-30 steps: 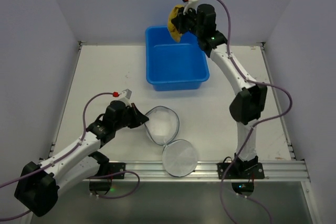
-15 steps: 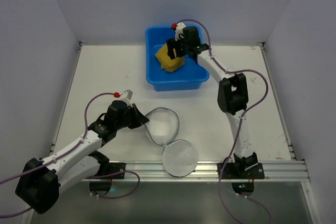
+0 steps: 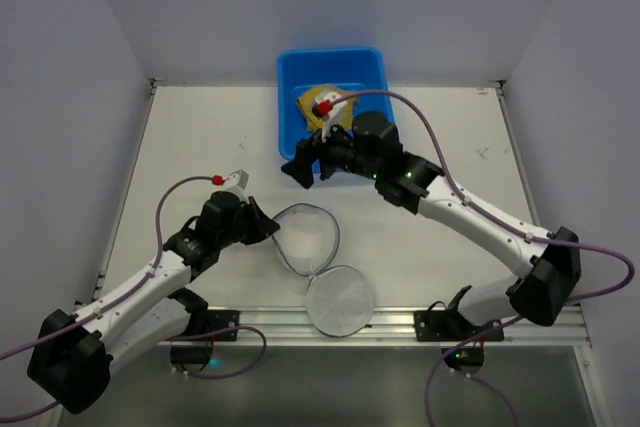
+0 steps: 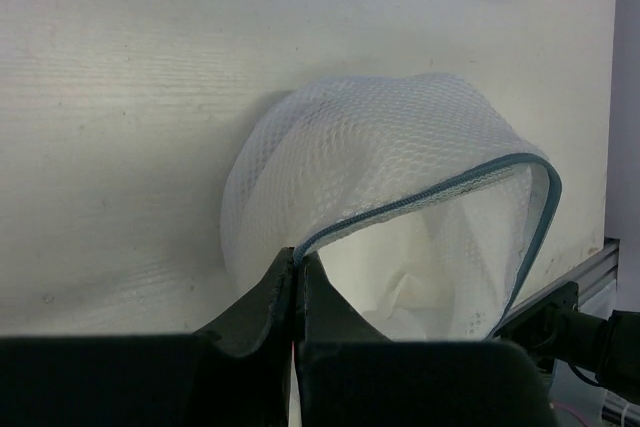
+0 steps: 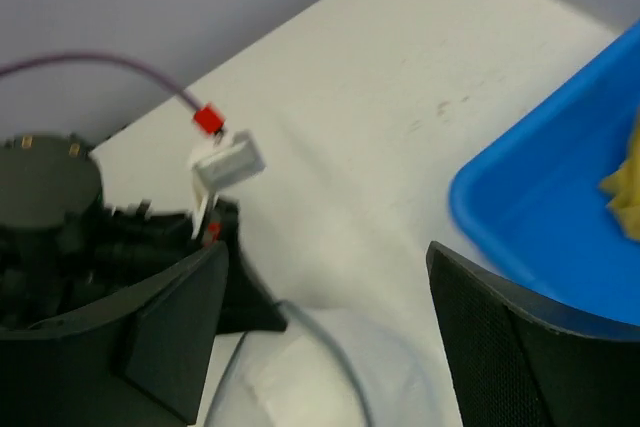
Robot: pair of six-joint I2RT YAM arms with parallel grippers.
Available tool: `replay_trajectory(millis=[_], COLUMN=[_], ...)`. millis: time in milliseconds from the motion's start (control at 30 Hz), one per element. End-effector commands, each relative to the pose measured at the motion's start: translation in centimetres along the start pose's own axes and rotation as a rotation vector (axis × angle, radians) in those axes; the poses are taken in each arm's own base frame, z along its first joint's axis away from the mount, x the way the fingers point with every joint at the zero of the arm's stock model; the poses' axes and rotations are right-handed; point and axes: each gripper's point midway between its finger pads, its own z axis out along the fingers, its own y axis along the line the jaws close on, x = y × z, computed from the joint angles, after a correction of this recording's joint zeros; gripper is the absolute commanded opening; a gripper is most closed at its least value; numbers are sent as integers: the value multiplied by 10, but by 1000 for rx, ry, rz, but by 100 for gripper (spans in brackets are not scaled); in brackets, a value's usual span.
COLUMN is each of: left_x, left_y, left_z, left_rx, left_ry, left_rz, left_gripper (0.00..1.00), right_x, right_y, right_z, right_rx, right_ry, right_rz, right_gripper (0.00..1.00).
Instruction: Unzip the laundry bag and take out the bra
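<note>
Nearest the arms' bases, the circular end panel (image 3: 343,299) of the laundry bag (image 3: 308,239) lies folded flat on the table (image 3: 200,147) by the aluminium rail (image 3: 400,322). The zip is fully run round, leaving the mouth gaping. The left gripper (image 3: 266,230) is closed tight on the zipped rim at the bag's left side, pinching the mesh edge. In my judgement this hold anchors the bag and props the mouth open. The left wrist view shows no garment inside. Further out, the right gripper (image 3: 308,169) hovers above the table between bag and blue tub (image 3: 288,127), with its jaws spread wide and nothing in them. Farthest away, the bra (image 3: 310,107) lies crumpled in the tub, touched by neither gripper and well apart from the bag. Removal therefore appears complete.
</note>
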Motion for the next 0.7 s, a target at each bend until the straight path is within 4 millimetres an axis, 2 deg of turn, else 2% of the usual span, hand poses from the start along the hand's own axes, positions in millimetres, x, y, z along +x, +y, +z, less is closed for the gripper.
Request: replay_trajectory(millis=[0, 33, 67, 100, 200, 233, 300, 400, 433, 467, 600, 667], left_x=[-25, -27, -27, -30, -31, -30, -28, -25, -25, -25, -24, -23], left_y=[-6, -5, -5, -1, 2, 1, 0, -1, -1, 0, 4, 5], left_z=[-10, -12, -13, -14, -17, -17, -17, -16, -16, -15, -14, -12], left_rx=[-32, -37, -41, -62, -73, -69, -63, -56, -55, -59, -74, -82], left_ry=[-86, -94, -99, -113, -123, -124, -114, -98, -98, -97, -97, -93], left_rz=[42, 51, 52, 53, 53, 52, 48, 50, 48, 47, 43, 34], left_gripper=[0, 0, 0, 0, 0, 0, 0, 0, 0, 0, 0, 0], right_x=[84, 95, 118, 133, 172, 178, 192, 200, 209, 207, 216, 228], right_y=[35, 43, 47, 57, 64, 58, 56, 41, 35, 31, 31, 28], right_z=[5, 4, 3, 5, 14, 18, 28, 40, 44, 48, 57, 59], right_rx=[-49, -51, -51, -71, -57, -22, -3, 85, 121, 141, 146, 165], right_ry=[166, 181, 220, 250, 325, 325, 337, 332, 345, 329, 345, 365], right_rz=[122, 122, 138, 140, 176, 182, 198, 206, 208, 210, 224, 231], right_gripper=[81, 79, 76, 72, 66, 63, 62, 66, 70, 71, 83, 91])
